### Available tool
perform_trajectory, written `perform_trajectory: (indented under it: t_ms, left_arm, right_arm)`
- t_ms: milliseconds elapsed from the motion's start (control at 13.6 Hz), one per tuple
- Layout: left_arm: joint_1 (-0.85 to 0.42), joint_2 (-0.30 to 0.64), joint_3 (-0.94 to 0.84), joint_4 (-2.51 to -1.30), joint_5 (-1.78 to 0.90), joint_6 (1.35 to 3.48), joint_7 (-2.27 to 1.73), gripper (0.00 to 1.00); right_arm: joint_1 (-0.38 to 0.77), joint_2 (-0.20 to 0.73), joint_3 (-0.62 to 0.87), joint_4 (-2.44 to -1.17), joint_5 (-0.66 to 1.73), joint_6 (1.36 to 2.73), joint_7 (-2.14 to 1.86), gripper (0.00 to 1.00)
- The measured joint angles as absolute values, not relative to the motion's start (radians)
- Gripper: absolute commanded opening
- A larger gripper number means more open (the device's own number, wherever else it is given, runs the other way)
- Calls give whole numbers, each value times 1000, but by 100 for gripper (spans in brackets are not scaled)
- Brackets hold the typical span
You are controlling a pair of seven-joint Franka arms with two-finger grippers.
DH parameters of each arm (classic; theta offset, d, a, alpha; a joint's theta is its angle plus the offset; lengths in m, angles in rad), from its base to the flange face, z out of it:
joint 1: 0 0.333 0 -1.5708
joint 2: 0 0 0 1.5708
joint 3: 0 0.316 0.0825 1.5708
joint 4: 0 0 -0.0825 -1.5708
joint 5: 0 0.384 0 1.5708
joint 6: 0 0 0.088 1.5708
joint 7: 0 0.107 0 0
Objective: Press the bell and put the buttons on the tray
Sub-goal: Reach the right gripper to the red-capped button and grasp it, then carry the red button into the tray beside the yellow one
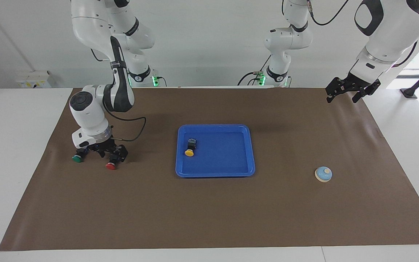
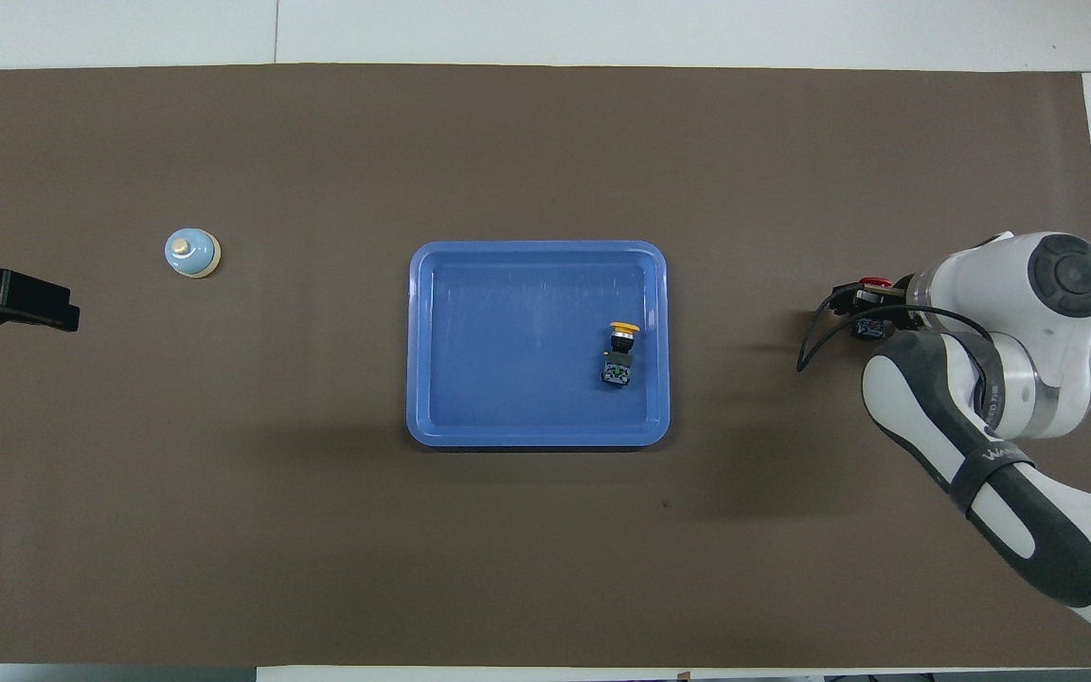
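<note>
The blue tray point(image 1: 215, 174) point(image 2: 536, 438) lies mid-table with the yellow button point(image 1: 190, 148) point(image 2: 620, 350) on its side in it. Toward the right arm's end, the green button point(image 1: 78, 157) and the red button point(image 1: 111, 163) point(image 2: 874, 282) lie on the mat. My right gripper point(image 1: 112, 155) point(image 2: 863, 308) is down low at the red button, open, a finger on either side of its black body. The arm hides the green button from overhead. The light-blue bell point(image 1: 323, 174) point(image 2: 191, 253) stands toward the left arm's end. My left gripper point(image 1: 347, 94) point(image 2: 29, 303) waits open, raised over the mat's edge.
A brown mat point(image 1: 209, 218) covers the table, with white table surface around it. A black cable loops from the right wrist just above the mat, between the red button and the tray.
</note>
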State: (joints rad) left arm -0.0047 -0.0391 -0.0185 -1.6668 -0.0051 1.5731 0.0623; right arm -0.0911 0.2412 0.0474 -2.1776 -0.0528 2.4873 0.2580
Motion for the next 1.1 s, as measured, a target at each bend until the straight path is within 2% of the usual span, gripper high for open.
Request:
perform_trajectory:
  t_ms: [73,440,734,880,1101]
  left_arm:
    - [-5,-39,-19,-1667,-5,1573,62,100]
    - [-5,-39,-19,-1667,-5,1573,62,100]
    - [-5,-39,-19,-1667,-5,1573,62,100]
    - [-5,-39,-19,-1667,-5,1573,62,100]
    - [-5,-39,-19,-1667,-5,1573,62,100]
  right_arm:
    - [-91,242,48,-2183,-53,2491,258,0]
    - [-85,235,50,-2172,-55,2459,258,0]
    - [-65,223,66,-2052,-56,2271,258,0]
    - [4,218,69,-1969,-55,2166,280,0]
    - [170,219,73,-1841,-52,2024,420,0]
